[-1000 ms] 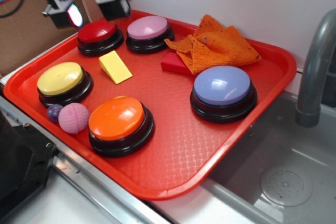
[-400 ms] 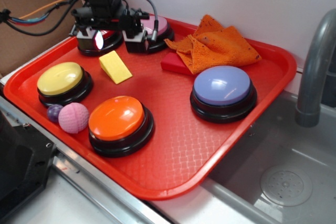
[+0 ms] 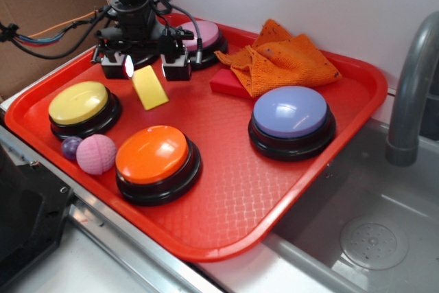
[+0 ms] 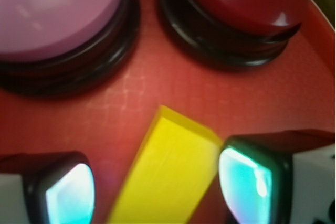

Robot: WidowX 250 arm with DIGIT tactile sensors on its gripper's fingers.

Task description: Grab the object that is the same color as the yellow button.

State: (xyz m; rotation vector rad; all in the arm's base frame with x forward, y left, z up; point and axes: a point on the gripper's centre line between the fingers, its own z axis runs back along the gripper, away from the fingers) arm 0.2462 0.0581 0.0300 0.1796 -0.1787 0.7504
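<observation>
We see the yellow wedge [image 3: 149, 87] lying on the red tray [image 3: 226, 197], toward its back left, with the gripper [image 3: 147, 68] hanging low above it, jaws spread and holding nothing. The wrist view brings us closer than the exterior view can: the wedge [image 4: 165, 174] sits between the two fingers [image 4: 251, 184], running at a slant, with one corner just beside the finger on the right of that picture. We cannot tell whether they touch. The other finger stands clear of it. Beyond the wedge, the wrist view shows only the pink button [image 4: 60, 17] and the dark red button [image 4: 239, 9].

The exterior view gives us the rest of the tray. The yellow button [image 3: 81, 104] stands near the left rim, apart from the wedge. In front of it lie a pink ball [image 3: 96, 154] and a small purple ball [image 3: 71, 147], touching or nearly so. An orange button [image 3: 154, 159] stands just beside the pink ball, and a blue button [image 3: 291, 118] sits toward the right. At the back, an orange cloth [image 3: 285, 60] partly covers a red block [image 3: 230, 84]. In this view the arm hides most of the dark red button.

To the right of the tray we see a sink [image 3: 370, 238] and a grey faucet [image 3: 411, 94].
</observation>
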